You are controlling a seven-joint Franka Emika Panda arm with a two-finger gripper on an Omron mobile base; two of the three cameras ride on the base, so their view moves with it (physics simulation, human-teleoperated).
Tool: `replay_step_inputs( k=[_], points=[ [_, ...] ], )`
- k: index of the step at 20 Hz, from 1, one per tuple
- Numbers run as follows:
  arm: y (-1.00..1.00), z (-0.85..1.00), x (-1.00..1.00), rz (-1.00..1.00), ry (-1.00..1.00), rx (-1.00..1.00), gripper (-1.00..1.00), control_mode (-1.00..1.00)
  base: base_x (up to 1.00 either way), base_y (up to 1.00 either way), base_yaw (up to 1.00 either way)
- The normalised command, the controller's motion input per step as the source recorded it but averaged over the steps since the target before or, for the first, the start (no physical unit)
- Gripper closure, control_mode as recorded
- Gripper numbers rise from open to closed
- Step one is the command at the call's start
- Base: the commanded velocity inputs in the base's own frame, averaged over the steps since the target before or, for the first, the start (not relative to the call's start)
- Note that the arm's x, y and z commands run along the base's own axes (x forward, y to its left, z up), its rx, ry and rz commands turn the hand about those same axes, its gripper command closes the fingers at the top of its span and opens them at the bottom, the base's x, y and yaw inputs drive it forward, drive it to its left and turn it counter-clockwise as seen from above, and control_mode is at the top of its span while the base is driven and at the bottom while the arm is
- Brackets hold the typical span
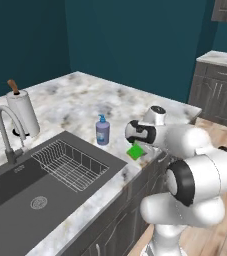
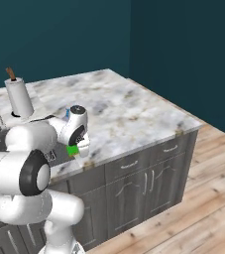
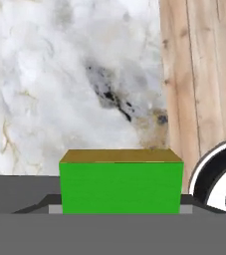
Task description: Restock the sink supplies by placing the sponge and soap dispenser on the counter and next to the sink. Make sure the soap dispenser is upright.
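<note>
hand view: sponge [image 3: 120, 182] sits square between the fingers, green face to camera, yellow layer on top; marble counter [image 3: 59, 74] below, wood floor beyond its edge
fingers: partly closed, set on both sides of the sponge, looks like a grip; contact itself not visible
gripper: [image 1: 141, 150] just over the counter near its front edge, right of the sink [image 1: 30, 195]
sponge height: can't tell if it's resting on the counter or held just above it
soap dispenser: [image 1: 102, 130] upright on the counter by the sink's corner, near the sponge
risk 1: release this close to the front edge could let the sponge slide or tip off to the floor
risk 2: arm swing near the soap dispenser could knock it over
</note>
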Motion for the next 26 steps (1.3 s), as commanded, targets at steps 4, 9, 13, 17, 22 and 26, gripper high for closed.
replay_step_inputs(
  k=[4, 9, 13, 17, 22, 26],
  points=[
    [0.26, -0.58, 0.37, 0.05, 0.0, -0.02, 1.0, -1.0, 0.0, 0.0, 0.0],
    [0.22, -0.5, 0.36, 0.0, 0.0, -0.05, 1.0, -1.0, 0.0, 0.0, 0.0],
    [-0.07, -0.17, 0.27, 0.0, 0.0, -0.01, 1.0, -1.0, 0.0, 0.0, 0.0],
    [-0.16, -0.12, 0.2, 0.0, 0.0, 0.0, 1.0, -1.0, 0.0, 0.0, 0.0],
    [-0.01, -0.13, 0.28, 0.0, 0.0, 0.0, 1.0, -1.0, 0.0, 0.0, 0.0],
    [0.0, -0.06, 0.32, 0.01, 0.0, 0.0, 1.0, -1.0, 0.0, 0.0, 0.0]
  ],
)
